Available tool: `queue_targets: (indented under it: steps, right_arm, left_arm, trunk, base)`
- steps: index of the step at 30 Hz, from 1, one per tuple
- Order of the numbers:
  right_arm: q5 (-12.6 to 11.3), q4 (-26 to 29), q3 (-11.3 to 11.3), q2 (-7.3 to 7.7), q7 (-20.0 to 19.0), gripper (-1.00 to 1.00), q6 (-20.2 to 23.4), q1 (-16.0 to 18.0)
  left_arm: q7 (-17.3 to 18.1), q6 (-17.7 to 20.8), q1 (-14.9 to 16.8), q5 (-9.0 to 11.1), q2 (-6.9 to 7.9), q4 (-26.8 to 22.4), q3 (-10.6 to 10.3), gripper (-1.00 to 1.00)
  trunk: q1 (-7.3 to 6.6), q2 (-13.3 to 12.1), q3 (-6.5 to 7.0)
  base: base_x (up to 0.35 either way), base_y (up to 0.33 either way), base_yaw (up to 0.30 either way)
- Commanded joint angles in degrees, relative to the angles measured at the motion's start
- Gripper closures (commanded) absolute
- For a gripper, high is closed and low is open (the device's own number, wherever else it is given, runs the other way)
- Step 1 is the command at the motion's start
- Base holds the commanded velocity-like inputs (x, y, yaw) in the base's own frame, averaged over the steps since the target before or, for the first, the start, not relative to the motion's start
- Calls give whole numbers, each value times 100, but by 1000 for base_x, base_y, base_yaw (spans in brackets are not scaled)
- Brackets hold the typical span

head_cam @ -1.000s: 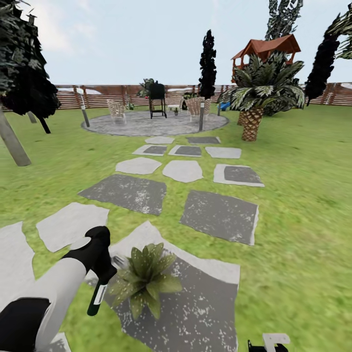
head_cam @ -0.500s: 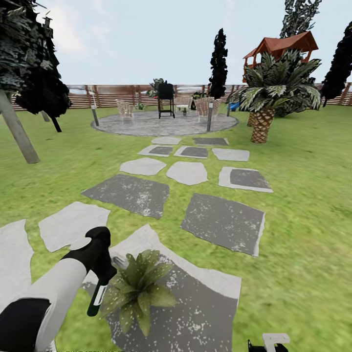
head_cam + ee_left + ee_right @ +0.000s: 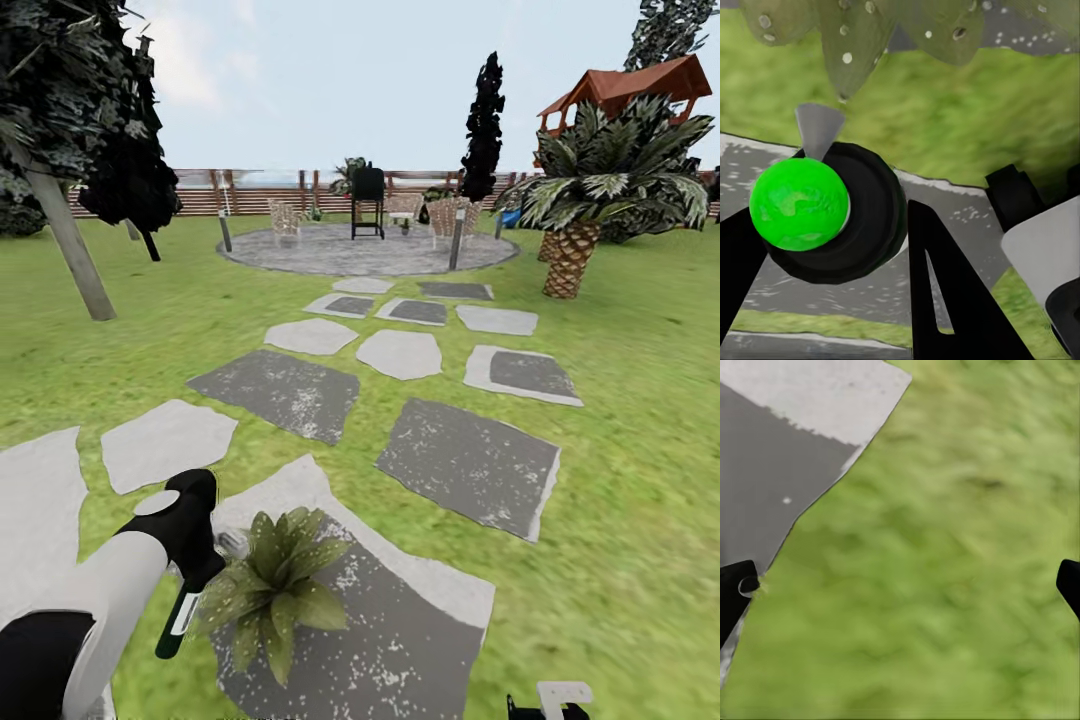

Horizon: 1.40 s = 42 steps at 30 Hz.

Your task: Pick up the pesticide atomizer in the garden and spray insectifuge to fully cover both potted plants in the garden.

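I had the pesticide atomizer [image 3: 180,615] pinched in the left pincer [image 3: 205,580], hanging just beside the potted plant [image 3: 272,585], which stood on a big grey slab [image 3: 400,640] in the lawn [image 3: 620,500].

My worry was the aim: the bottle sat at the plant's edge, so spray could miss the far leaves (and only one of the two plants was near). The pincer could also knock the leaves, being that close.

The left wrist view showed the bottle from its end, a bright green round patch [image 3: 799,204] on it, and droplet-speckled leaves [image 3: 859,37] beyond. The right pincer [image 3: 900,585] was spread wide over grass beside a slab edge [image 3: 832,427].
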<state>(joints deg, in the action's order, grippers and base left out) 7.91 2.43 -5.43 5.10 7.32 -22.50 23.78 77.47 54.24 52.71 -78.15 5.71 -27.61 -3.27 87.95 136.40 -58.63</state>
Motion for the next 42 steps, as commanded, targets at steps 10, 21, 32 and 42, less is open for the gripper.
queue_targets:
  steps: [10, 21, 32, 42]
  right_arm:
    - [63, -6, -46, 4, 16, -100, -18, 3]
    - [70, -6, -46, 8, 16, -100, -18, 3]
    - [70, -6, -46, -1, 16, -100, -18, 3]
    - [67, -6, -46, -1, 16, -100, -18, 3]
  left_arm:
    - [50, 66, -196, -62, -16, 48, -35, 100]
    - [57, 70, -226, -77, 18, 53, -34, 100]
    - [51, 84, -226, -91, 7, 45, -37, 100]
    - [49, 87, -225, -95, 8, 45, -34, 100]
  trunk:
    - [-1, 2, -5]
    - [-1, 2, -5]
    - [-1, 2, -5]
    - [-1, 2, -5]
  base:
    - [8, -6, 203]
    - [94, -152, 13]
    - [15, -16, 232]
    - [101, -239, 7]
